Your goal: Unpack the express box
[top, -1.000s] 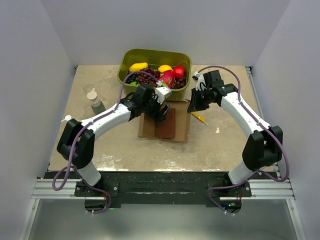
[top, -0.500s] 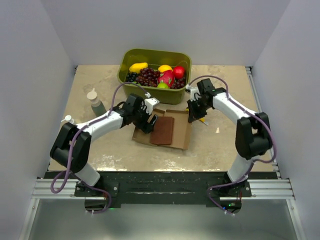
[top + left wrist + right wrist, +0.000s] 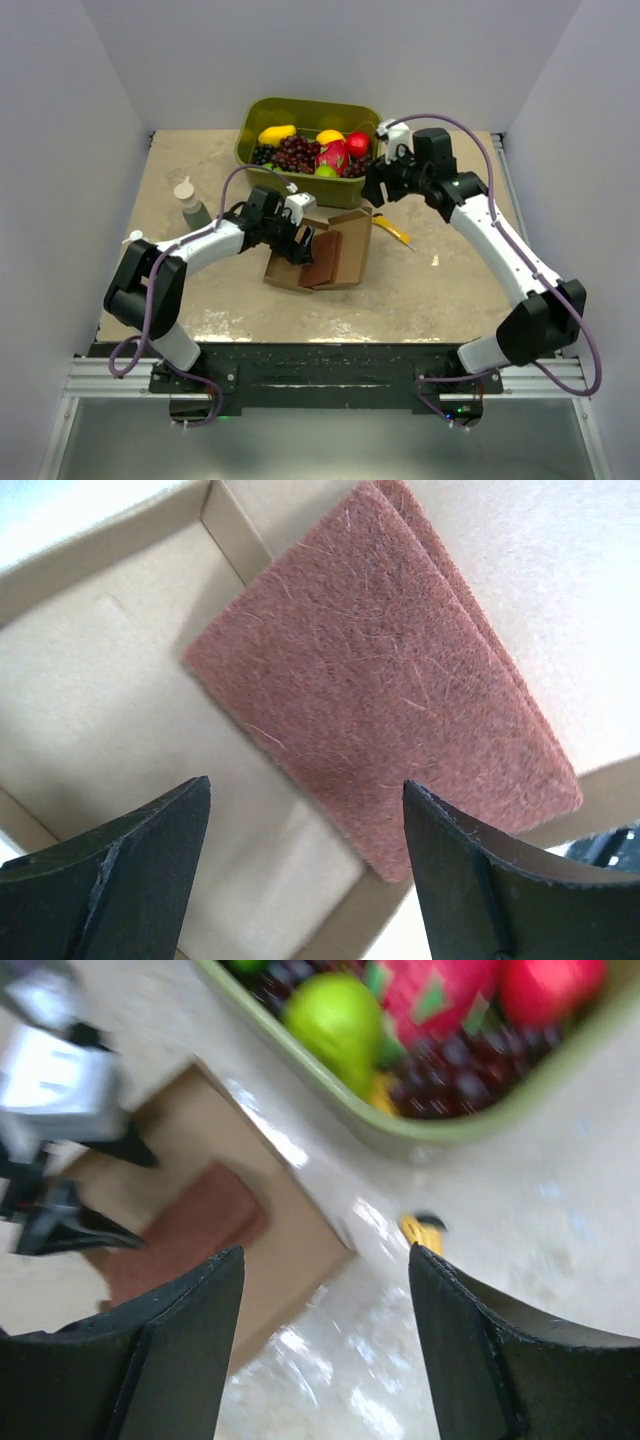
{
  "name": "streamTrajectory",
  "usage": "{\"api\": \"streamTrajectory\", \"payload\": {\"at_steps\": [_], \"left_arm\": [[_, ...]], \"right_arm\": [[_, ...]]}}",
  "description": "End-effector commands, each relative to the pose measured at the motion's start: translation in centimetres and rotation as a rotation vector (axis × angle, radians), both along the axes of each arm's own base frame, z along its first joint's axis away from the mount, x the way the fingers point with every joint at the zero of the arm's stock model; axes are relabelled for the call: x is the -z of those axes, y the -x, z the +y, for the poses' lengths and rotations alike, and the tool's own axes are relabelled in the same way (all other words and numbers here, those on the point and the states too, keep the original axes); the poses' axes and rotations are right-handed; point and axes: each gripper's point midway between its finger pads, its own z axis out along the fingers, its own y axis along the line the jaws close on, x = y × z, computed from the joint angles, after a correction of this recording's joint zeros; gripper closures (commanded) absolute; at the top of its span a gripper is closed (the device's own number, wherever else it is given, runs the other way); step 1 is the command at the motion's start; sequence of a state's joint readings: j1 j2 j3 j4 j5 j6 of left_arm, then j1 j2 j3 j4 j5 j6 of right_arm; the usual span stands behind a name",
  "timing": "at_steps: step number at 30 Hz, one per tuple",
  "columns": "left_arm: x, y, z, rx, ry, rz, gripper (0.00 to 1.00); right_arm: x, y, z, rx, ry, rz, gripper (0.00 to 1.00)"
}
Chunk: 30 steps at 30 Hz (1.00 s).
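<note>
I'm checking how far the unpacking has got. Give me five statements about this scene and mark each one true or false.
1. The flat brown cardboard mailer box lies open. True.
2. The reddish-brown fibrous pad lies out on the table. False: it is inside the box.
3. The left gripper is open over the pad. True.
4. The right gripper is shut on the box. False: it is open and empty.
5. The olive-green plastic tub is empty. False: it holds fruit.

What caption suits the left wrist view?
Open left gripper hovering over the reddish-brown fibrous pad resting in the opened flat brown cardboard box.
</note>
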<state>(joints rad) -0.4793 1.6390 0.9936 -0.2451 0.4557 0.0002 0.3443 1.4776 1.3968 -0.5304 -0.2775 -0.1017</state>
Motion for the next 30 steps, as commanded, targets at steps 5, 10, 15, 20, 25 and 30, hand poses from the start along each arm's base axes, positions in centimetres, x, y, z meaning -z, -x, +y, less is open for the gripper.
{"api": "streamTrajectory", "payload": {"at_steps": [5,10,15,20,25,30], "left_arm": [[-0.6,-0.4,-0.6,-0.027,0.071,0.023,0.18],[0.3,-0.2,0.0,-0.080,0.081,0.078,0.17],[1.5,0.4,0.9,-0.172,0.136,0.193,0.15],[2.2,1.0,0.6,-0.207,0.194,0.283,0.15],[2.5,1.5,-0.1,-0.222,0.246,0.353,0.16],[2.8,1.9,-0.2,-0.229,0.262,0.370,0.16]], "right_arm": [[2.0,3.1,10.5,-0.237,-0.166,0.083,0.40],[6.5,5.3,10.3,-0.215,-0.178,0.245,0.45],[9.3,6.0,9.4,-0.151,-0.141,0.332,0.46],[12.0,6.5,9.0,-0.076,-0.130,0.448,0.18],[14.2,6.5,9.3,-0.007,-0.134,0.542,0.16],[15.9,6.2,10.7,0.017,-0.179,0.637,0.22]]}}
